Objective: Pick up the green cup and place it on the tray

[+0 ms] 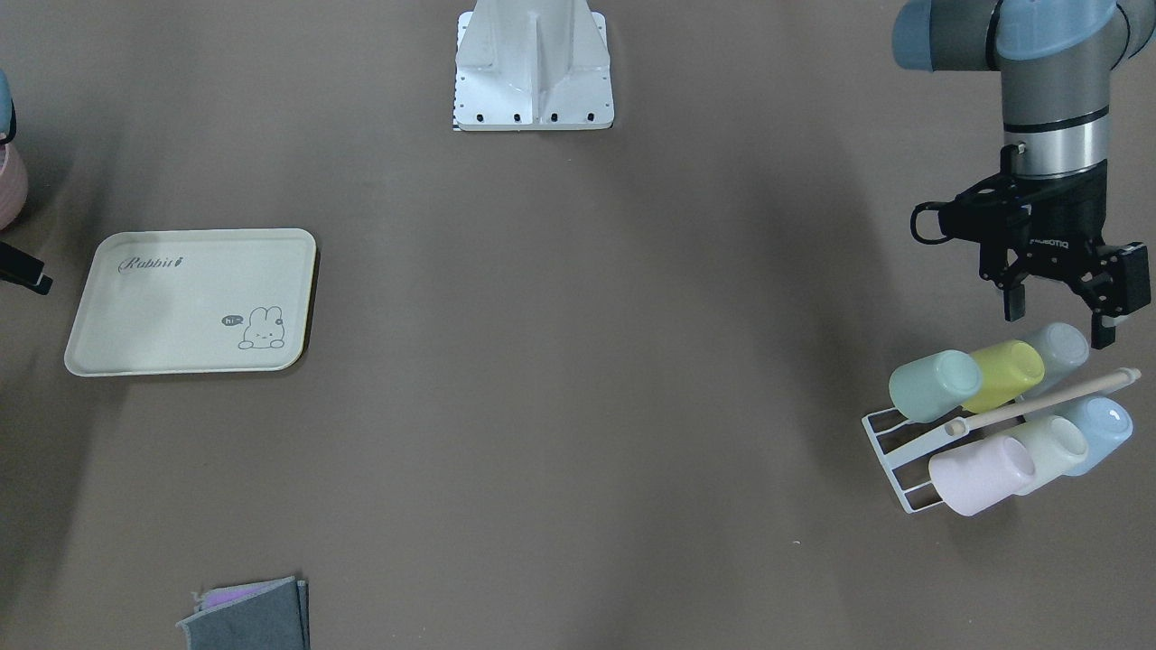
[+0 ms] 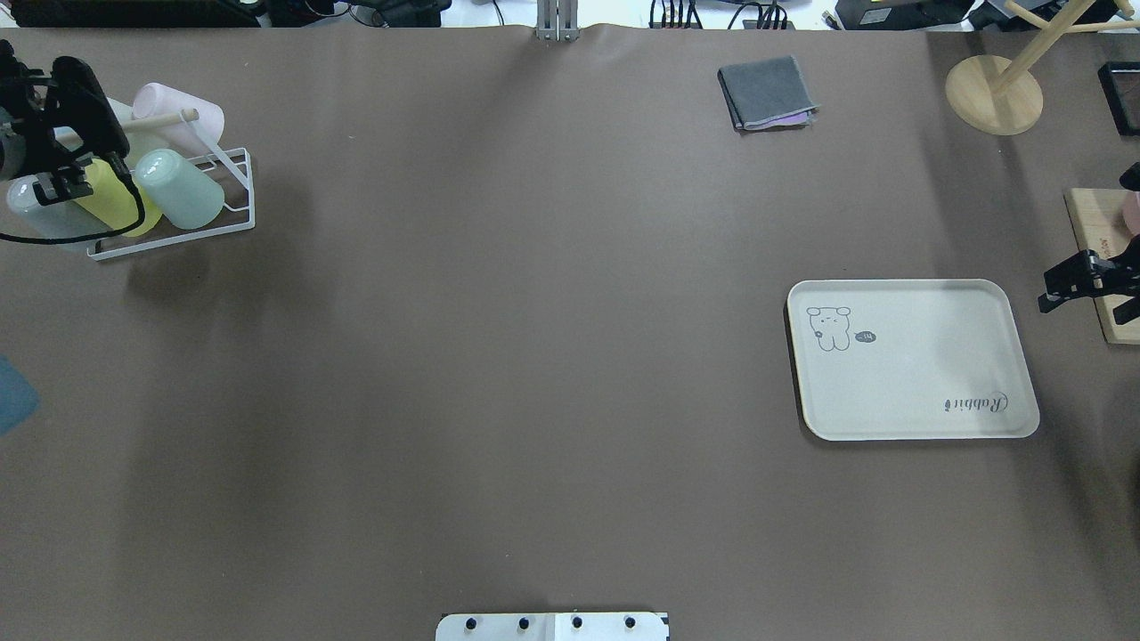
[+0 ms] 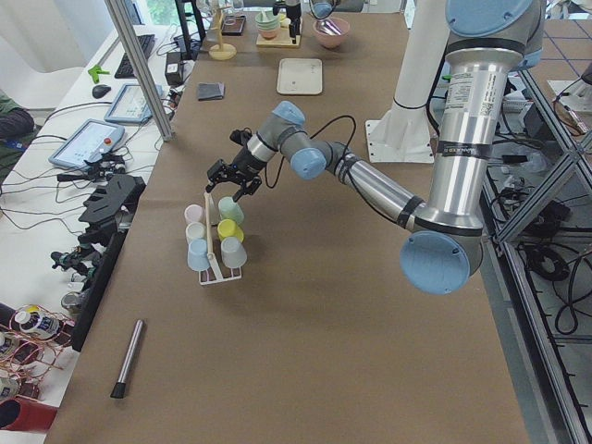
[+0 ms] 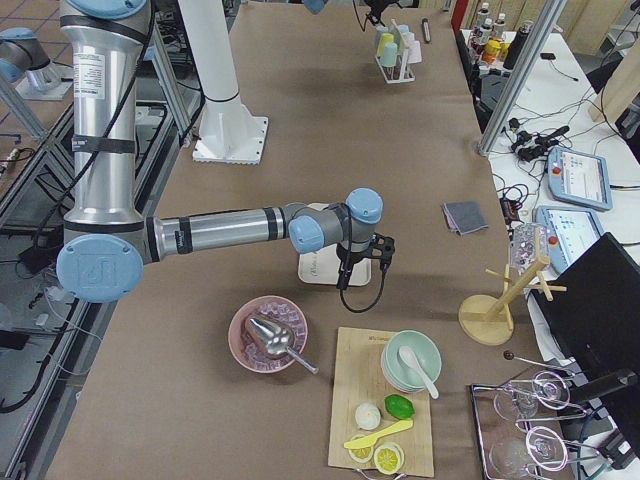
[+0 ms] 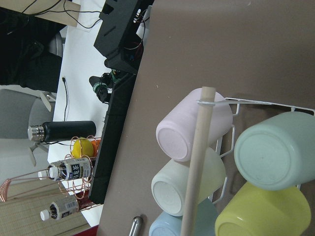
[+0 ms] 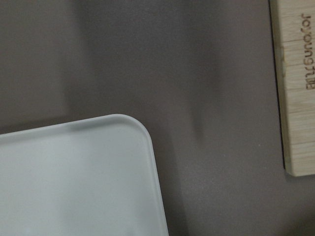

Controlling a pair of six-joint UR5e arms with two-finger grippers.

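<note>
The green cup (image 1: 935, 385) is mint-green and stands upside down at one end of a white wire rack (image 1: 890, 442), beside a yellow-green cup (image 1: 1004, 372). It also shows in the overhead view (image 2: 178, 189) and the left wrist view (image 5: 275, 155). My left gripper (image 1: 1058, 325) is open and empty, hovering near the green cup's end of the rack. The cream tray (image 1: 181, 334) with "Rabbit" script lies bare far across the table (image 2: 917, 392). My right gripper (image 2: 1082, 289) hovers just beside the tray's edge, jaws apart and empty.
The rack also holds pink (image 1: 980, 474), pale whitish (image 1: 1052, 449) and blue (image 1: 1100, 429) cups under a wooden handle (image 1: 1039, 403). A folded grey cloth (image 2: 768, 92), a wooden stand (image 2: 993, 93) and a cutting board (image 2: 1100, 258) lie near the tray. The robot base (image 1: 533, 72) stands mid-table.
</note>
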